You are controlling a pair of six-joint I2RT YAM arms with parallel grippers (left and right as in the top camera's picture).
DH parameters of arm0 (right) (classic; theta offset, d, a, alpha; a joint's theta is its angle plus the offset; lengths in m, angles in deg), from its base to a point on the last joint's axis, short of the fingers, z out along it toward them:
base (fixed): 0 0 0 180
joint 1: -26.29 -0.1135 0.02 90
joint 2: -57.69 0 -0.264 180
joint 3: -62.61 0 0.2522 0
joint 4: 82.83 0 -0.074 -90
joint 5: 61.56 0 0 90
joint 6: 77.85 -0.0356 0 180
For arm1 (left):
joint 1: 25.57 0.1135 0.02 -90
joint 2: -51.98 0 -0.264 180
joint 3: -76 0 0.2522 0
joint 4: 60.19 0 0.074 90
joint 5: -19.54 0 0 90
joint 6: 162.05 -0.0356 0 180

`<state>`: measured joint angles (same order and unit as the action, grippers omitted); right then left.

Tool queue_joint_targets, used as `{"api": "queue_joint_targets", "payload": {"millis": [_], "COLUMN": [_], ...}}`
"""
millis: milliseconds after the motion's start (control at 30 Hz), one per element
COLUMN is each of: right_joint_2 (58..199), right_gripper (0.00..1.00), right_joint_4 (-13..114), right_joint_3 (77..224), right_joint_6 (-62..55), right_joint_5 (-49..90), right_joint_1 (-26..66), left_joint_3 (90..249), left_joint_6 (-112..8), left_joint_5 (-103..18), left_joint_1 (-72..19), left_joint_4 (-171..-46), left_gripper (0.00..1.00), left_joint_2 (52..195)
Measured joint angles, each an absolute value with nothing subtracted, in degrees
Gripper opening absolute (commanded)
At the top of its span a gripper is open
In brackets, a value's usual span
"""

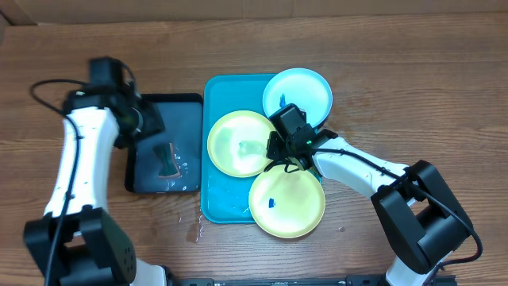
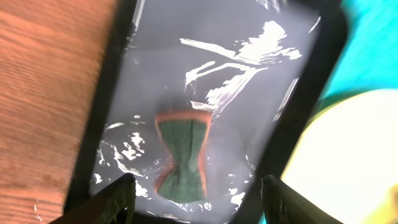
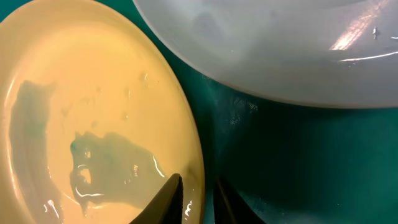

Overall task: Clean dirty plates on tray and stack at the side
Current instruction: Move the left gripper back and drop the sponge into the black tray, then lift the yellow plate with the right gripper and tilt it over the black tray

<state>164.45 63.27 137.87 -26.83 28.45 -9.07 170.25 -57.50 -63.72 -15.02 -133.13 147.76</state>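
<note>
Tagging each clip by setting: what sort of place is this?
Likely a lab tabletop test station, not a real kitchen: a wooden table, a robot left arm and right arm, and a staged washing set: turquoise tray with dirty plates, black tray holding a sponge.

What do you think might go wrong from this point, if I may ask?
The right gripper straddles the rim of the wet yellow plate; the rim may slip out. The lower plate overhangs the tray edge beside that gripper, so a nudge might tip it off.
</note>
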Motion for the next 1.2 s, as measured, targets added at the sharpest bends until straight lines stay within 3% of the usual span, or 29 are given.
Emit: {"api": "queue_joint_targets", "payload": {"millis": [33, 67, 100, 200, 333, 600, 1200], "right_joint_2": [164.47, 164.47, 164.47, 164.47, 164.47, 164.47, 164.51], "right_gripper": [0.15, 0.13, 0.10, 0.04, 0.04, 0.04, 0.04], "right_joint_4": [63.27, 63.24, 63.27, 63.53, 64.14, 59.92, 40.73], "right_joint_3": [137.87, 137.87, 137.87, 137.87, 137.87, 139.03, 159.35], "right_joint_6": [-26.81, -26.76, -26.76, -26.79, -26.85, -26.85, -25.54], "right_joint_5": [28.45, 28.43, 28.43, 28.45, 28.43, 28.39, 28.37], "right_joint_1": [-9.07, -9.07, -9.07, -9.07, -9.07, -8.98, -8.96], "left_joint_3": [171.39, 172.63, 173.55, 174.69, 174.91, 174.91, 174.91], "left_joint_6": [-57.20, -56.91, -56.32, -54.70, -53.90, -53.52, -53.52], "left_joint_5": [-62.56, -60.79, -58.98, -55.22, -53.69, -55.06, -55.70], "left_joint_1": [-13.86, -12.25, -10.52, -6.39, -2.67, -2.32, -2.32], "left_joint_4": [-133.28, -133.37, -133.39, -133.69, -136.38, -136.58, -136.58], "left_gripper": [0.76, 0.95, 1.00, 1.00, 1.00, 1.00, 1.00], "left_joint_2": [147.41, 146.80, 146.02, 144.05, 143.33, 143.37, 143.37]}}
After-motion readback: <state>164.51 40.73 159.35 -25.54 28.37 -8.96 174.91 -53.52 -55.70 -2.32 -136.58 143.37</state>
